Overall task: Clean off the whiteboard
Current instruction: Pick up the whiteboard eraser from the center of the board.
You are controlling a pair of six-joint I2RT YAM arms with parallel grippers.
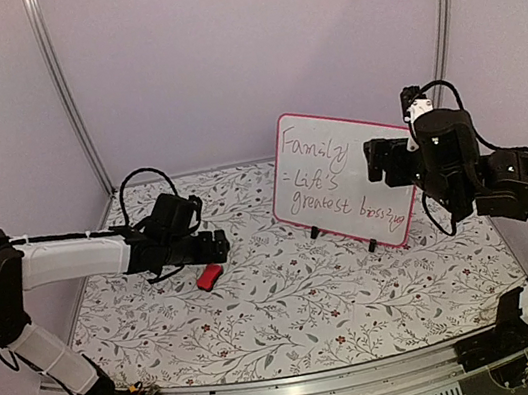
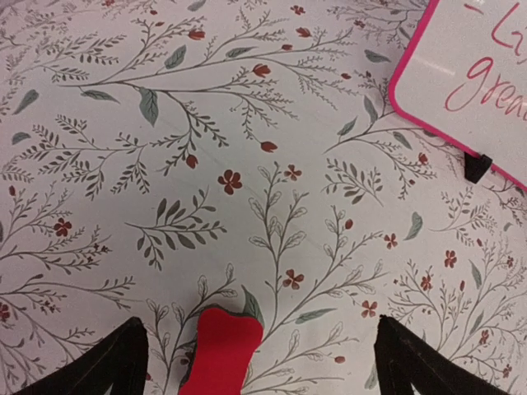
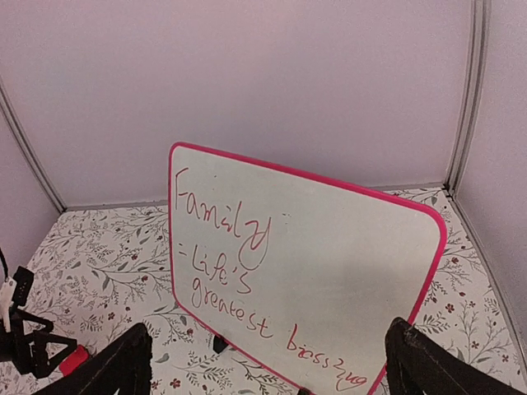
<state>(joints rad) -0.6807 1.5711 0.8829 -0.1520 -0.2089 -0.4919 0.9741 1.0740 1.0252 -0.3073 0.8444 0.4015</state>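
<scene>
The whiteboard point(image 1: 342, 179) stands upright at the back right on two small black feet. It has a pink-red frame and red handwriting. It also shows in the right wrist view point(image 3: 329, 263), and its corner shows in the left wrist view point(image 2: 469, 74). A small red eraser block point(image 1: 209, 277) lies on the tablecloth to its left. My left gripper point(image 1: 219, 245) is open just above the eraser. The eraser point(image 2: 221, 354) lies between the wide-apart jaws point(image 2: 262, 366), nearer the left finger and untouched. My right gripper point(image 1: 379, 160) is open and empty in front of the board's right side point(image 3: 272, 366).
A flowered tablecloth point(image 1: 292, 304) covers the table. Purple walls close in the back and sides, with metal posts point(image 1: 63, 89) at the back corners. A metal rail point(image 1: 306, 388) runs along the near edge. The left arm's fingers point(image 3: 33, 350) show at the right wrist view's lower left.
</scene>
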